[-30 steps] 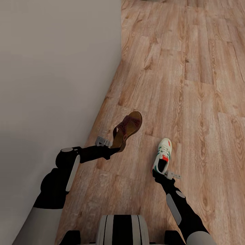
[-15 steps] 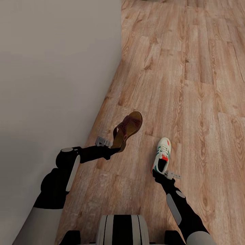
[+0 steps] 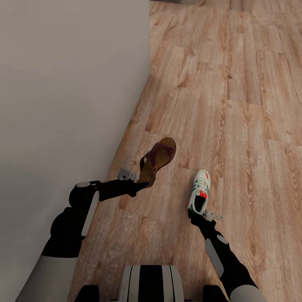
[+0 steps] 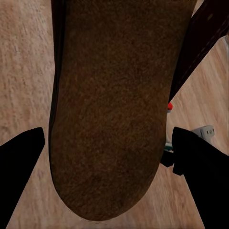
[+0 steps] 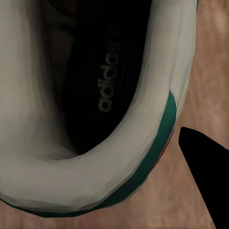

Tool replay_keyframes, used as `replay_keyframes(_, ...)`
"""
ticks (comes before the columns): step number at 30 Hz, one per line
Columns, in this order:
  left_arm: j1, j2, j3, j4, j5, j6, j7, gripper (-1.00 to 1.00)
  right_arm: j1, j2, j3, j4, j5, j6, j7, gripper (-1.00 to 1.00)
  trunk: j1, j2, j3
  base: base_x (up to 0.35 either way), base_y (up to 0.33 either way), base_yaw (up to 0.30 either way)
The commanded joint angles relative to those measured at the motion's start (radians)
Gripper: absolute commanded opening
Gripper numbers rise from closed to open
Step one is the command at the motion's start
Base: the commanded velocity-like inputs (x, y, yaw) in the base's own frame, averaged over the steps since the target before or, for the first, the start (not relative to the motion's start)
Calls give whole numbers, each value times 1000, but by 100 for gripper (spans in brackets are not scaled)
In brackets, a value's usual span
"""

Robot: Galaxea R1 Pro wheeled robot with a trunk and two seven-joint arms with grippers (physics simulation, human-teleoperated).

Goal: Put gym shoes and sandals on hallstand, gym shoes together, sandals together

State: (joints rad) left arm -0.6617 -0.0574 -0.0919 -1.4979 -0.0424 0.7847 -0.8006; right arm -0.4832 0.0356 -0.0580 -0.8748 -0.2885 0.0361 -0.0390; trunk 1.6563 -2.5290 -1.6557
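A dark brown sandal (image 3: pixel 158 158) with a tan footbed hangs above the corridor floor (image 3: pixel 235 105), its heel end in my left gripper (image 3: pixel 140 181), which is shut on it. In the left wrist view the sandal's footbed (image 4: pixel 114 109) lies between the black fingers (image 4: pixel 19 176). A white gym shoe (image 3: pixel 200 193) with green stripes and a red tongue is held at its heel by my right gripper (image 3: pixel 197 214), also shut. The right wrist view looks into the shoe's opening (image 5: pixel 95 95). The other shoe, the other sandal and the hallstand are out of view.
A plain grey wall (image 3: pixel 63 84) runs along the left, close to my left arm. Wood-grain planks stretch ahead and to the right. My own base (image 3: pixel 151 283) sits at the bottom edge of the head view.
The floor pattern has slid slightly in the head view, so the camera has moved a little. Both grippers hold their loads in the same pose.
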Motion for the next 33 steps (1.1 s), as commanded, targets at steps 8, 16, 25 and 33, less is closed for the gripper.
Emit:
replay_keyframes(8,0,-1,-45,1,-9,5,-1,-100,0,0,2,-5,-8,3,-2,-100,-4,2,30,0,0,0)
replay_keyframes(16,0,-1,-56,1,-22,5,2,-100,0,-3,1,-99,-6,4,1,-100,-7,4,61,0,0,0)
replay_keyframes(25,-1,-12,-90,4,-22,5,3,-100,0,-9,0,-343,-6,20,5,-100,-11,6,96,0,0,0)
replay_keyframes(33,-1,-16,-92,3,-22,5,3,-100,0,-10,0,-382,3,24,2,-100,-15,8,127,0,0,0)
